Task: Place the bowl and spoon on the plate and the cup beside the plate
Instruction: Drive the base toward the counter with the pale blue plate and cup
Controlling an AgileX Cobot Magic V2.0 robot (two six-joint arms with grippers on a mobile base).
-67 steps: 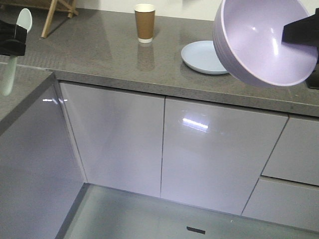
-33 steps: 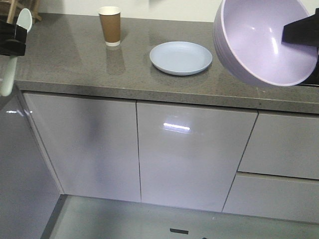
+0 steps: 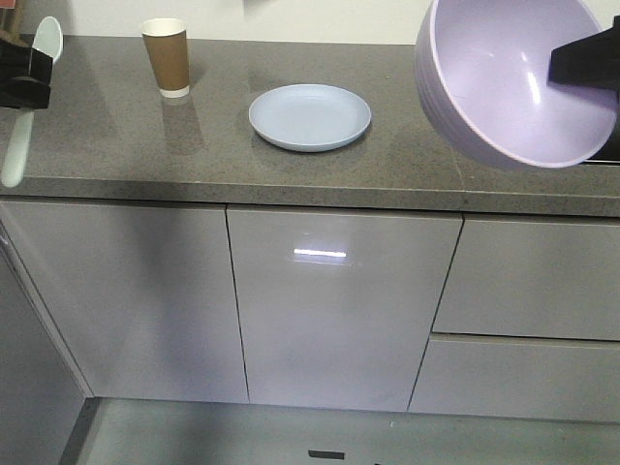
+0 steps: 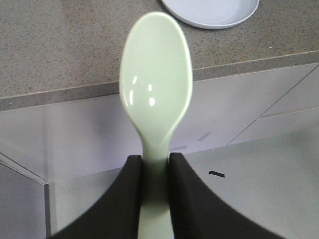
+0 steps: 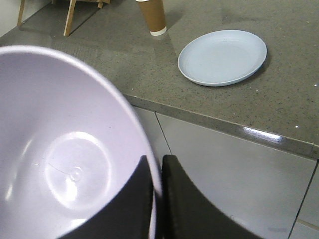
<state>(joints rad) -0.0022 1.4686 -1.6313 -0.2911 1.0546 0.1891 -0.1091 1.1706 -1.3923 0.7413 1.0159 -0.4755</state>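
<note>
At the front view's upper left, the left gripper point(image 3: 24, 77) is raised, its 2 fingers point(image 4: 129, 199) clenched on the neck of the spoon point(image 3: 14, 145), head up. At upper right, the right gripper point(image 3: 581, 60) pinches the rim of the tilted bowl point(image 3: 504, 87). Both are short of the front edge of the countertop point(image 3: 465, 179). The plate point(image 3: 310, 118) lies mid-counter with bare stone around it. The cup point(image 3: 167, 56) stands well apart at its left.
</note>
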